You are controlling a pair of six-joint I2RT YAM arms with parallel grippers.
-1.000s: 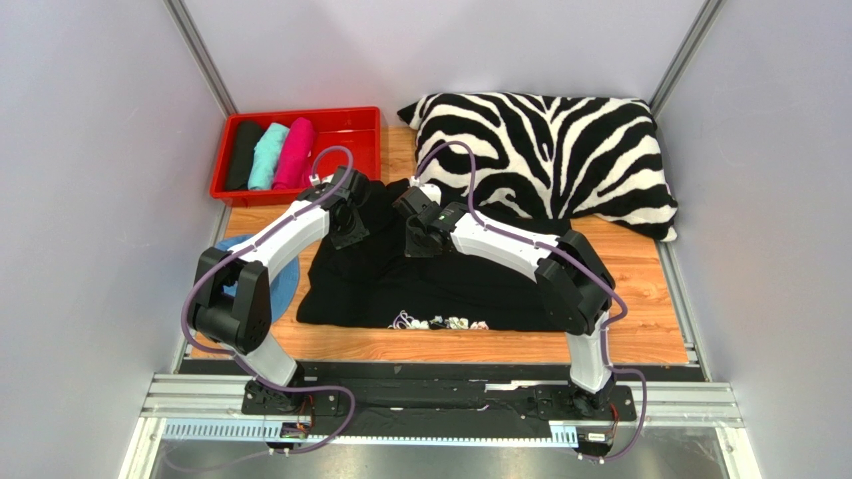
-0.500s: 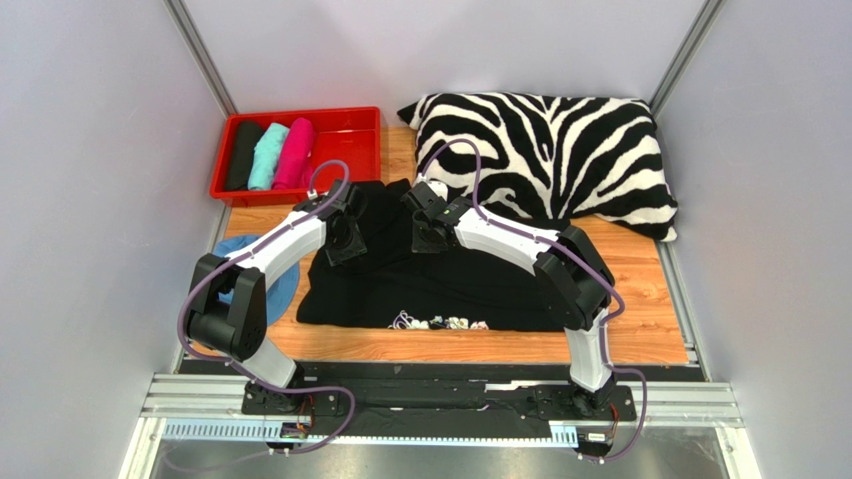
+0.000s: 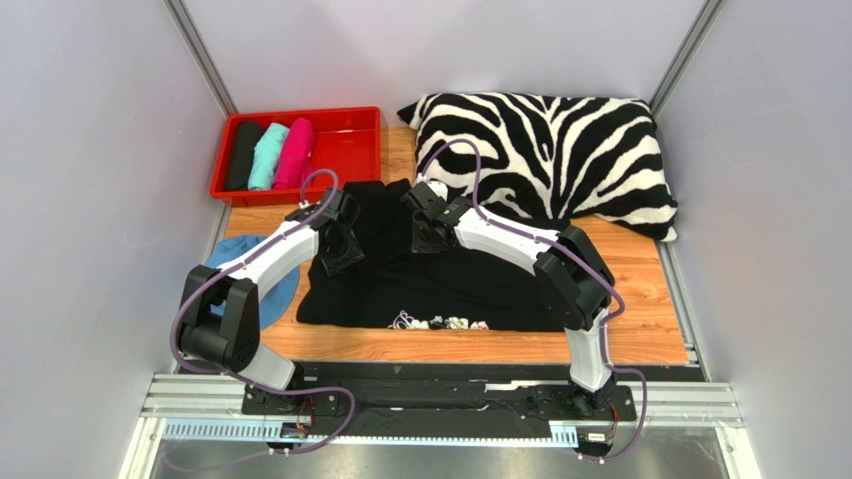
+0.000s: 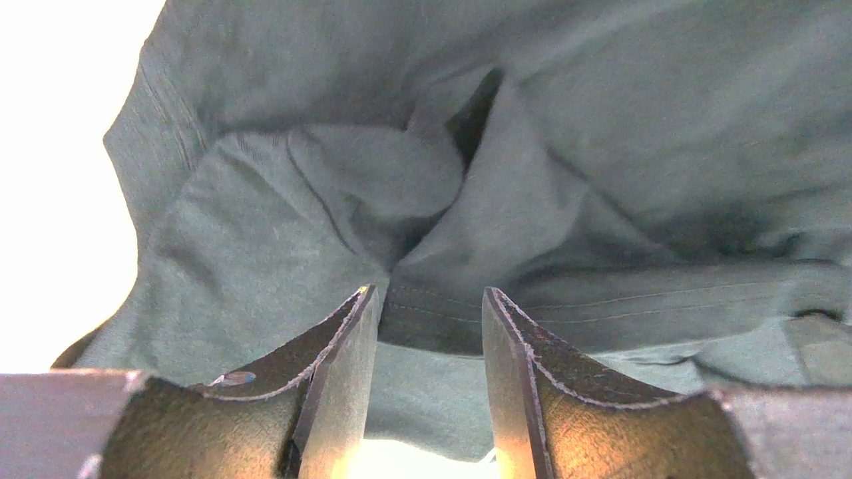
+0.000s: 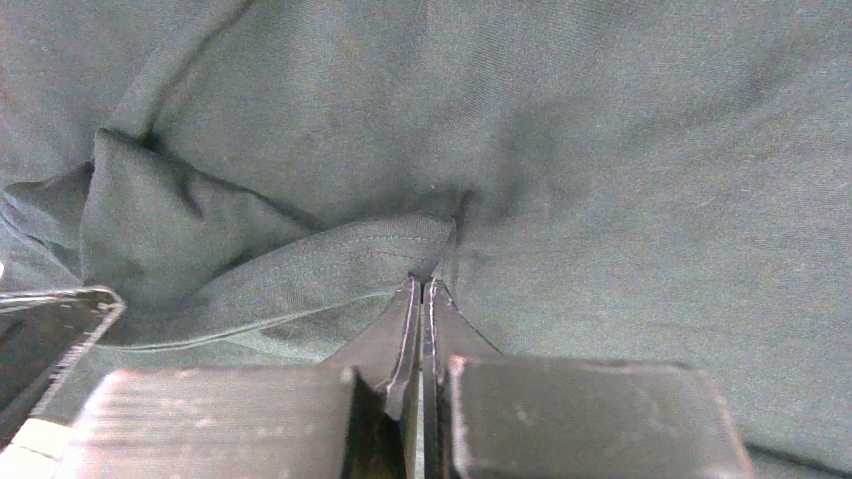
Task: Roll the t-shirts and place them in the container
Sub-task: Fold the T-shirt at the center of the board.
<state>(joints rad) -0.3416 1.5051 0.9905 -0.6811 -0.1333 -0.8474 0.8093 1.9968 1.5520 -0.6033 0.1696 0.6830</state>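
While the fingers of the right gripper are pressed almost together on a stitched hem fold of the black t-shirt, those of the left gripper stand apart. The same hem lies between their tips, unclamped. Outward from both pairs the shirt spreads flat and unrolled across the wooden table, its white print on the edge nearest the arms' bases. Beyond the left fingers, a red bin holds a black roll, a teal roll and a pink roll. Three look finished; this fourth has rolling yet to begin.
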